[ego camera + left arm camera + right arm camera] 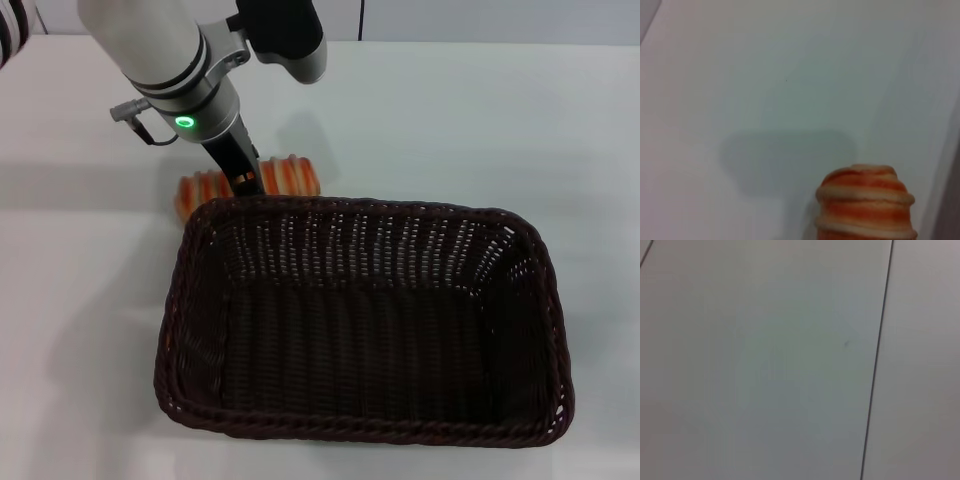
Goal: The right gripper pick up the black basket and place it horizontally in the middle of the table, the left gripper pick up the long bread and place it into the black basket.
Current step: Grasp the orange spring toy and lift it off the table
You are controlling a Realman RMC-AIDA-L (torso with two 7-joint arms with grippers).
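Long bread [250,185], cream with orange-brown stripes, is seen lying on the white desk [450,120] just behind the far left corner of the black basket [365,320]. The basket is set lengthwise across the middle of the desk, open side up. The left hand [240,178] is lowered onto the middle of the loaf; whether its fingers are closed on the bread cannot be told. One end of the loaf is shown close up in the left wrist view. The right hand is not seen.

Bright even light, soft shadows, wrist views blurred
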